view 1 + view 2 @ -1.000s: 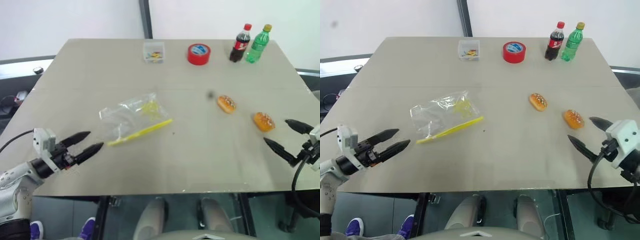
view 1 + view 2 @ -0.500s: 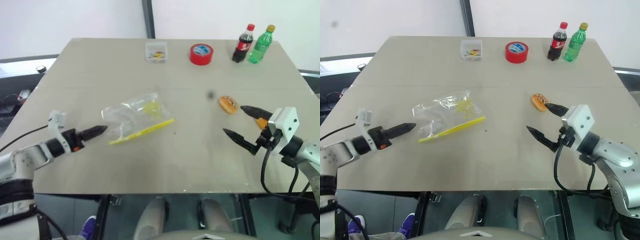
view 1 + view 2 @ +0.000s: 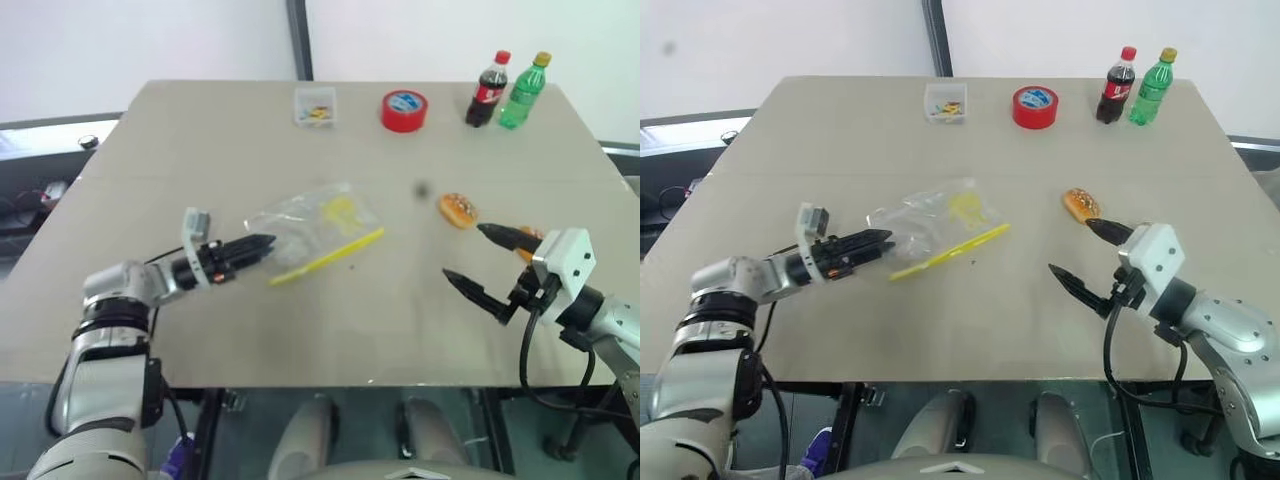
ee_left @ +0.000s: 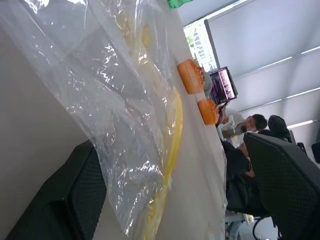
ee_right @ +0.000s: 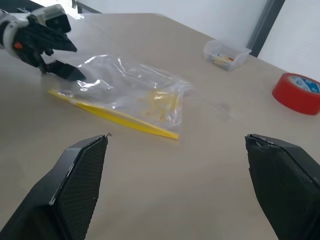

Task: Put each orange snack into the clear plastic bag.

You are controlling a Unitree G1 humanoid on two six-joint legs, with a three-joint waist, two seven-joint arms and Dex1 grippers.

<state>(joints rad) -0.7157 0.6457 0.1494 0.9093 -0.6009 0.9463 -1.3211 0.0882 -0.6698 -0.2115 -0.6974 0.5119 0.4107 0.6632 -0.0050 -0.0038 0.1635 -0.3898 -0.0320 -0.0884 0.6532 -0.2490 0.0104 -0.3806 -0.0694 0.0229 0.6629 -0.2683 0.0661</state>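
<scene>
Your left gripper (image 3: 876, 240) stands wide, fingers straddling the clear plastic bag (image 3: 935, 215) edge. Right gripper (image 3: 1086, 260) wide, empty, beside one orange snack (image 3: 1078, 204).

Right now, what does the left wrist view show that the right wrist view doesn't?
Left wrist: the two orange snacks and a person in the background. Right wrist: the red tape roll, the small clear box and the open left gripper. Both: the clear plastic bag with its yellow seal strip.
</scene>
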